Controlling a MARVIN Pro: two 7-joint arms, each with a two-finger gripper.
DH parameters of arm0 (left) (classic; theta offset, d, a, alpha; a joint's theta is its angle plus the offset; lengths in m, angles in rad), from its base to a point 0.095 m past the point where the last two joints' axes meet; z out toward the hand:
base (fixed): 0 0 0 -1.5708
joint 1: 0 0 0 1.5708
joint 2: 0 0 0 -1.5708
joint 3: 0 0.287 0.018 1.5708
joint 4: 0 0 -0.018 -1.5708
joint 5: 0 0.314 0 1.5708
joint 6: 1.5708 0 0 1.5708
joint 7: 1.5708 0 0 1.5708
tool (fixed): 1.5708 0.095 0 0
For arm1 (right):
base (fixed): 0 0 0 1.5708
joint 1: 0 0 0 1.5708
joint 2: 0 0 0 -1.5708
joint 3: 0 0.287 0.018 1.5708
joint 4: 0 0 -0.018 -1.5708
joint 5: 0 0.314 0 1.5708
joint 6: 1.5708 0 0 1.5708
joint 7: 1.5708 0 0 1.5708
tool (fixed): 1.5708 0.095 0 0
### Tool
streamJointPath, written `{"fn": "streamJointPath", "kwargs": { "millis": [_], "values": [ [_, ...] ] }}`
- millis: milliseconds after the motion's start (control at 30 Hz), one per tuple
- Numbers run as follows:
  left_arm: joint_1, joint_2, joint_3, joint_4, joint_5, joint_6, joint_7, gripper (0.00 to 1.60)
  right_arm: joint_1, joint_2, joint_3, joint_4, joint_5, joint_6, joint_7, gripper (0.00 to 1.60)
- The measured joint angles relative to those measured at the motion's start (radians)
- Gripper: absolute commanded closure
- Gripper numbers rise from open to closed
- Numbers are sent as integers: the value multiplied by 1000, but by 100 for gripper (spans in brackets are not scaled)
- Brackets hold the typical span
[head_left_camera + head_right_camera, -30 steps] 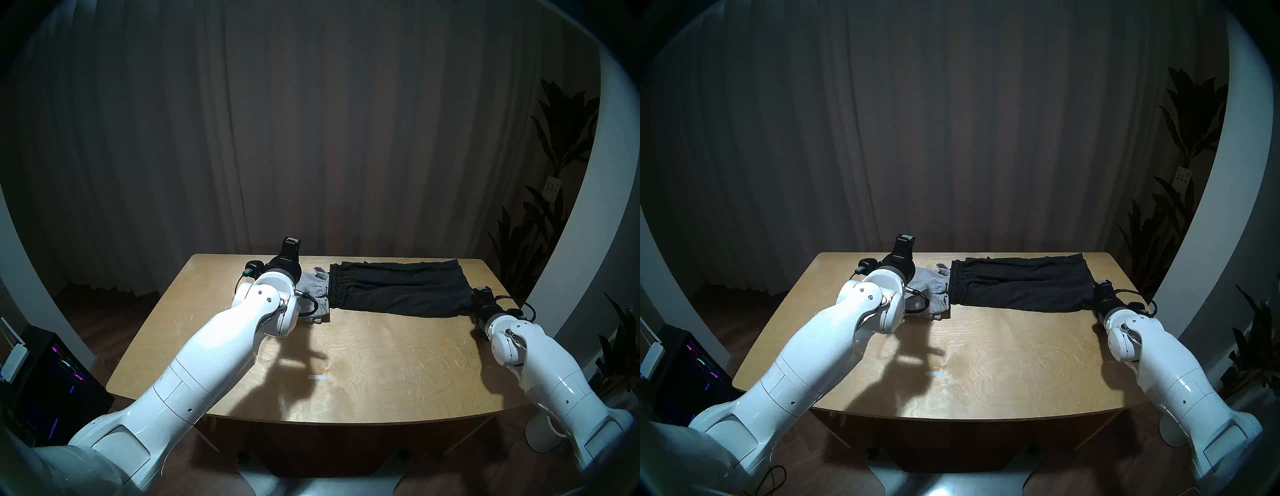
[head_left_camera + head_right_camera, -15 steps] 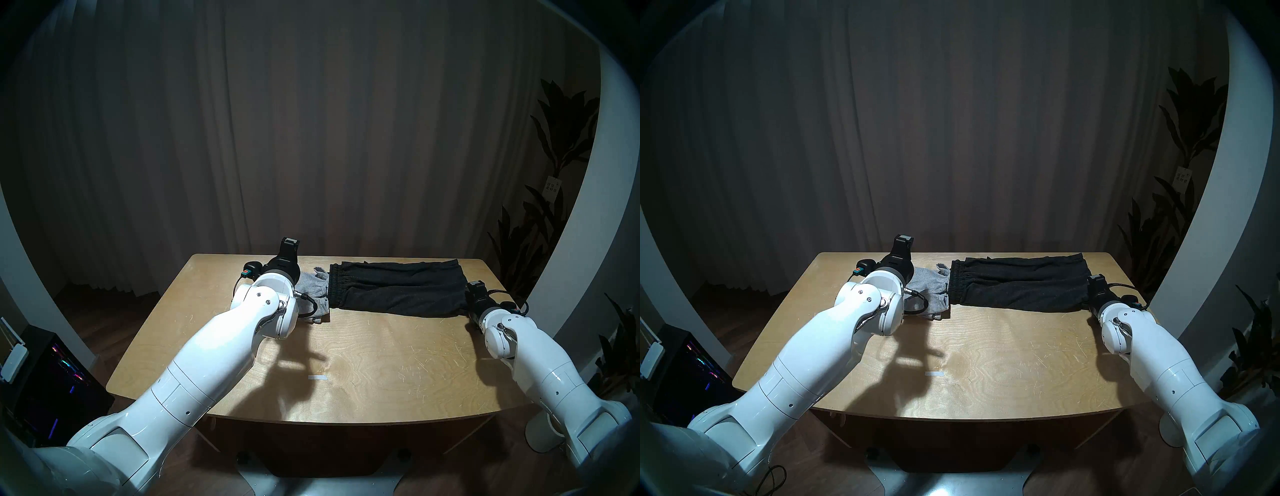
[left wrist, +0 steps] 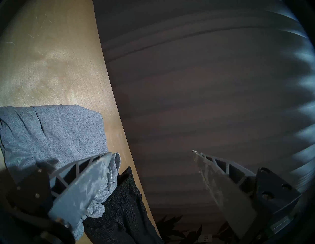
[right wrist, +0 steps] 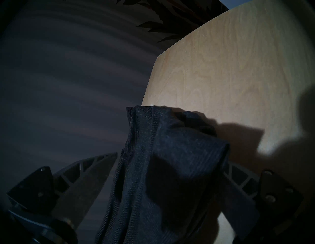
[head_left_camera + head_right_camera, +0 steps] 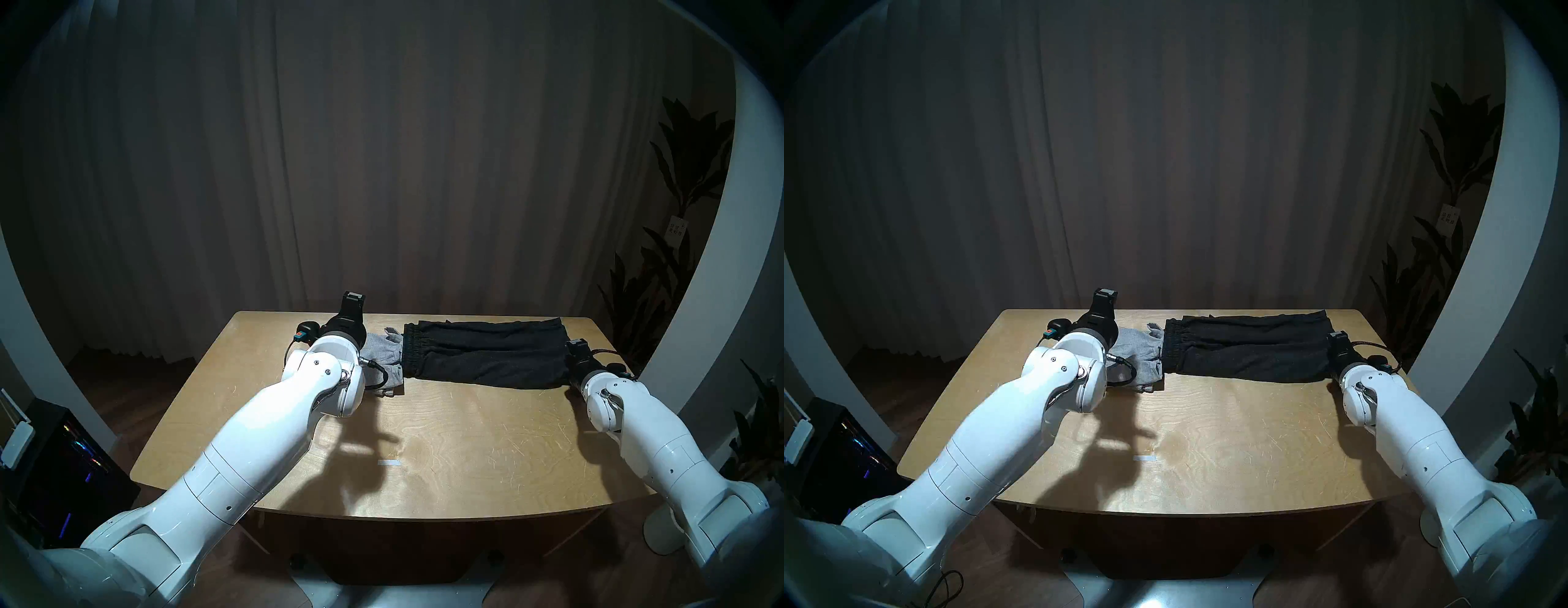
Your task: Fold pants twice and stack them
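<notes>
The black shorts [image 5: 488, 356] lie flat along the table's far right, waistband to the left. The grey shorts [image 5: 382, 361] lie just left of them, partly hidden by my left wrist. My left gripper [image 5: 354, 310] is at the far edge above the grey shorts. In the left wrist view [image 3: 153, 151] it is open and empty, one finger [image 3: 88, 184] over the grey cloth [image 3: 59, 136]. My right gripper [image 5: 575, 348] is at the black shorts' right end. In the right wrist view [image 4: 170, 156] it is open, with the black leg end [image 4: 170, 170] between its fingers.
The wooden table [image 5: 445, 433] carries a small white tape mark [image 5: 389, 462] near the front middle. A dark curtain [image 5: 382, 170] hangs close behind the far edge. Plants [image 5: 662, 297] stand at the right and a lit computer case [image 5: 63, 467] at the left.
My right arm has moved away from me and to the left, bringing its gripper up to the right end of the black shorts. The left arm has barely moved.
</notes>
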Motion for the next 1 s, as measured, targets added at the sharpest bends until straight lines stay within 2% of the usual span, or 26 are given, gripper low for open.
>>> {"fn": "streamJointPath", "kwargs": {
  "millis": [300, 400, 567, 700, 800, 867, 900, 933, 1000],
  "values": [
    [4, 3, 0, -7, 1, -4, 1, 0, 25, -13, -19, 26, -27, -8, 9, 0],
    [7, 5, 0, -12, 1, -6, 0, 0, 31, -18, -27, 32, -38, -19, 9, 17],
    [14, 9, 0, -23, 2, -13, 0, 0, 34, -24, -39, 39, -52, -38, -3, 20],
    [20, 14, 0, -33, 3, -18, 0, 0, 37, -30, -46, 44, -63, -54, -9, 30],
    [24, 19, 0, -41, 4, -22, 1, 0, 41, -36, -52, 51, -70, -64, -13, 75],
    [27, 21, 0, -45, 5, -25, 2, 0, 43, -39, -54, 52, -75, -69, -16, 81],
    [28, 22, 0, -47, 5, -26, 2, 0, 44, -39, -55, 53, -76, -71, -17, 90],
    [29, 24, 0, -50, 6, -28, 3, 0, 45, -41, -56, 54, -78, -74, -18, 109],
    [32, 26, 0, -54, 7, -31, 4, 0, 47, -42, -58, 55, -82, -79, -21, 133]
  ]
}}
